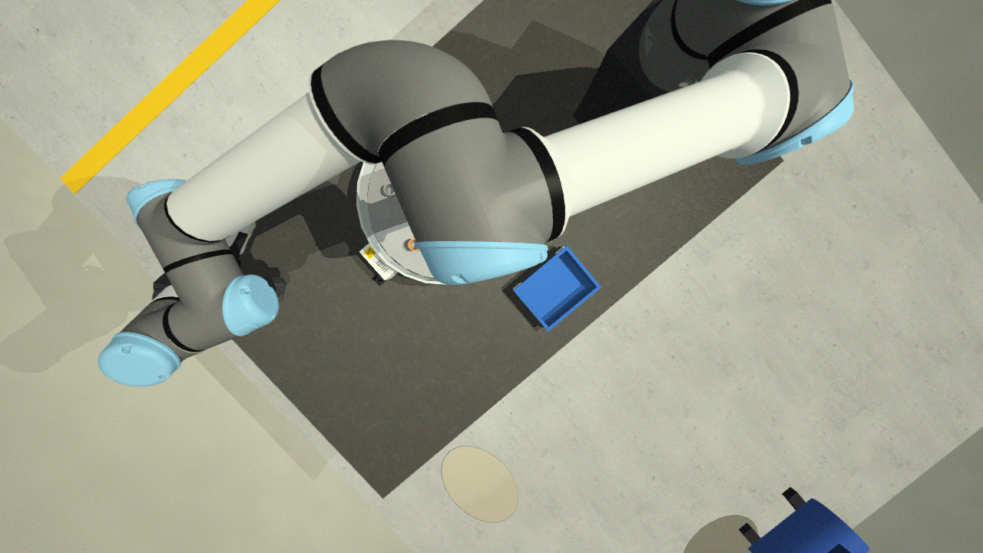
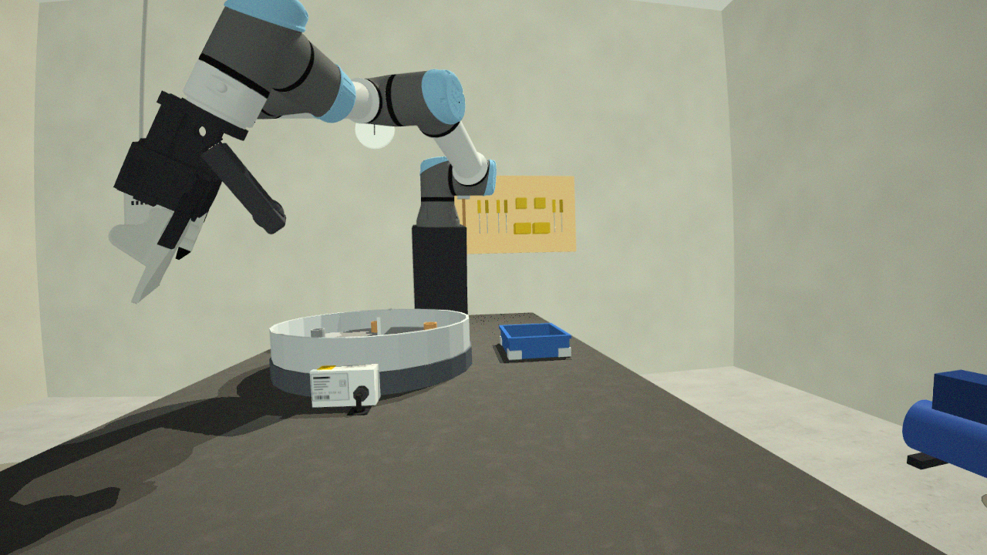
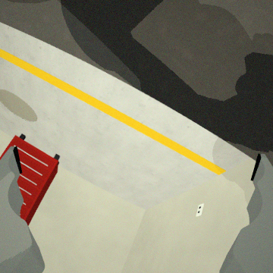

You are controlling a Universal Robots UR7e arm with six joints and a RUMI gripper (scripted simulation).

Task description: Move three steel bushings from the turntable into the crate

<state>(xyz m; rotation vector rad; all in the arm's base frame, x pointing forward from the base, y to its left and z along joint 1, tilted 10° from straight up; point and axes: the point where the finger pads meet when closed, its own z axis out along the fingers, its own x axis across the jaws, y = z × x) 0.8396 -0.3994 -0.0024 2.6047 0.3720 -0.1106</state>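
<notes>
My gripper (image 3: 136,154) is open and empty, its jaws wide apart. In the exterior view it hangs tilted, high to the left of the turntable (image 1: 361,206) (image 2: 414,353). The turntable is a round, white-walled drum on a dark base. A grey steel bushing (image 1: 386,190) (image 2: 317,332) is on it at the left. An orange copper-coloured bushing (image 1: 410,244) is also on it, and two such bushings (image 2: 375,327) (image 2: 429,324) show over its wall. The arm hides much of the turntable from above. The blue crate (image 1: 574,307) (image 2: 537,347) stands to its right; no bushing shows in it.
A white labelled box (image 1: 379,263) (image 2: 345,385) stands against the turntable's front. A thin upright divider (image 2: 378,324) rises inside the turntable. The arm's elbow (image 1: 453,185) is over the turntable. A blue machine (image 1: 807,533) (image 2: 952,438) and a red cabinet (image 3: 43,171) are off the table.
</notes>
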